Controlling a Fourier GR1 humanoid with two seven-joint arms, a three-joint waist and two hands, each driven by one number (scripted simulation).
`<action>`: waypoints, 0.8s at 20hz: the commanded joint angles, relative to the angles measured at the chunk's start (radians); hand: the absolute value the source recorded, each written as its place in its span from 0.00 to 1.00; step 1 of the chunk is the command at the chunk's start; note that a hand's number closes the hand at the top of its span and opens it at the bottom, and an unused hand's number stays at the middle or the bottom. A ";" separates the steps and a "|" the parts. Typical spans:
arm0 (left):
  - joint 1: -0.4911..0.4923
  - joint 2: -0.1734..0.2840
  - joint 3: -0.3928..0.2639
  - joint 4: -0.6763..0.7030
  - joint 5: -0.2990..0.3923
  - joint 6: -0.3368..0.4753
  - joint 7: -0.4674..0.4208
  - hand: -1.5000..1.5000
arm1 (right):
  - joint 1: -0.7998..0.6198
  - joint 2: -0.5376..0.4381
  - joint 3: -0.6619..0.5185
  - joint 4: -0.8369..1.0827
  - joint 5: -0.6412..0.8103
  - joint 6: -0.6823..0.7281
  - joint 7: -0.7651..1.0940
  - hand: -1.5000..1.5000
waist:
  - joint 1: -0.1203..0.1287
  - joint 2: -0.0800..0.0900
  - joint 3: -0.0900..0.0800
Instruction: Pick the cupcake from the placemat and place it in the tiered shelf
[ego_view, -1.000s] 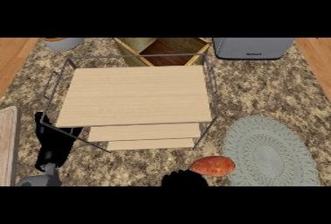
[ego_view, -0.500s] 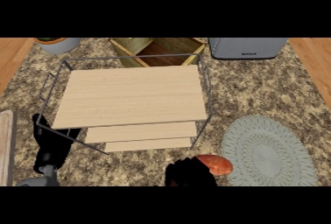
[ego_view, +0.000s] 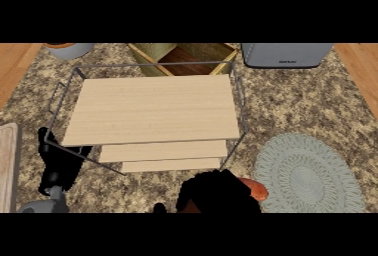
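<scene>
**Speckled stone table under a wooden tiered shelf**

Granite-like brown and beige covers the table in the head view, with wood floor at both upper corners. The tiered shelf, pale boards in a wire frame, fills the middle. Behind it stand a wooden crate, a grey appliance and a bowl. The right hand, fingers curled round the cupcake, sits beside the grey-green placemat. The left hand rests with fingers straight at lower left, by a board's edge.
</scene>
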 joint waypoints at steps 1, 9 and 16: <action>0.001 -0.002 -0.011 0.016 -0.014 -0.004 -0.015 0.50 | -0.119 0.066 -0.030 -0.126 -0.038 0.119 0.213 1.00 | 0.011 0.007 -0.001; -0.001 -0.023 -0.029 -0.004 -0.019 0.002 -0.012 0.50 | -0.376 0.069 -0.247 -0.077 -0.208 0.252 0.313 1.00 | 0.033 0.011 0.001; -0.014 -0.025 -0.034 0.004 -0.033 0.012 -0.008 0.50 | -0.657 0.069 -0.392 0.139 -0.409 0.310 0.328 1.00 | 0.046 0.013 0.002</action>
